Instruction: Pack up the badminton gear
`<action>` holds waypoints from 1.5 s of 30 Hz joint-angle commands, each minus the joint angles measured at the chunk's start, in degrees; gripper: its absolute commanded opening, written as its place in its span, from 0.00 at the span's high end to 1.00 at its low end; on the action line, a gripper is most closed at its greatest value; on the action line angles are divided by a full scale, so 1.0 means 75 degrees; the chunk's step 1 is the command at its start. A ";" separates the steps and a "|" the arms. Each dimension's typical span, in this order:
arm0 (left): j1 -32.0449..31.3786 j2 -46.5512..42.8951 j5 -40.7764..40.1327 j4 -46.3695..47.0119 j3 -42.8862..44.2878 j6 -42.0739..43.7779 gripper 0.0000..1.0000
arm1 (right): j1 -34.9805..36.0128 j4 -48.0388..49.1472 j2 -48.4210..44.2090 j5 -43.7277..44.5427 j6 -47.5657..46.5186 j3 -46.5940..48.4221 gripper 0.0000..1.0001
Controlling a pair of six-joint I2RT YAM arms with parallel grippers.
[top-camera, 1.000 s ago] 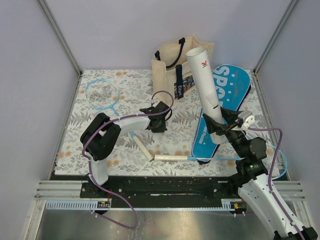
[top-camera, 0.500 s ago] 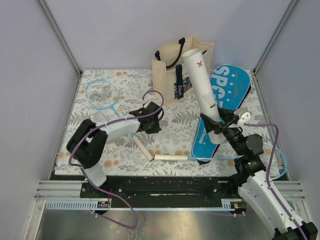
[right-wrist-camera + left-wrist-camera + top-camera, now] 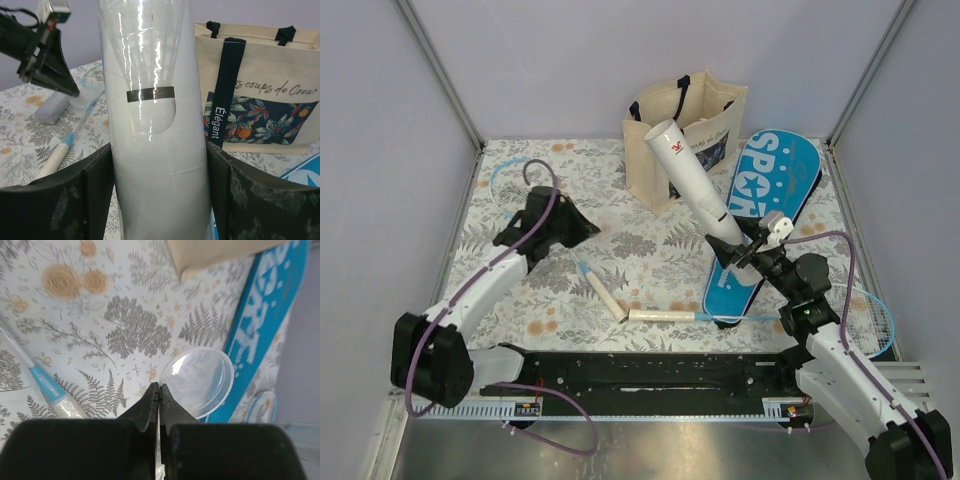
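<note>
Floral counter. Right pincer grips the low end of the white tube. Tube is tilted, long axis 5-to-11 o'clock, open mouth raised toward 11. It sits beside the blue case, which lies 1-to-7. Left pincer, at 9 o'clock, is clenched on a clear lid rim.

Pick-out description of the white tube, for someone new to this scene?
Find the cream tote bag at the back of the floral mat. Leaning before it, gripped low by the right claw, is the white tube: the one thick cylinder, red logo near its top.
</note>
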 commanded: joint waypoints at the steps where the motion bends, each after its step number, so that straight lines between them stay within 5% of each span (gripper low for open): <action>1: 0.1227 -0.1324 0.1454 0.0474 -0.0246 -0.0192 1.00 | 0.0074 0.2661 0.0737 -0.1068 -0.0465 -0.0345 0.73; 11: 0.3714 -0.2322 0.5015 0.1632 -0.0035 -0.1656 1.00 | 0.0192 0.4847 0.2801 -0.2770 -0.1894 -0.0336 0.70; 22: 0.4008 -0.1830 0.7162 0.4376 -0.0211 -0.3790 1.00 | 0.0192 0.2340 0.2873 -0.2807 -0.4648 0.0239 0.68; 45: 0.3141 -0.2322 0.7292 0.1026 0.0176 -0.1459 1.00 | 0.0192 0.2820 0.2990 -0.2571 -0.4883 0.0298 0.70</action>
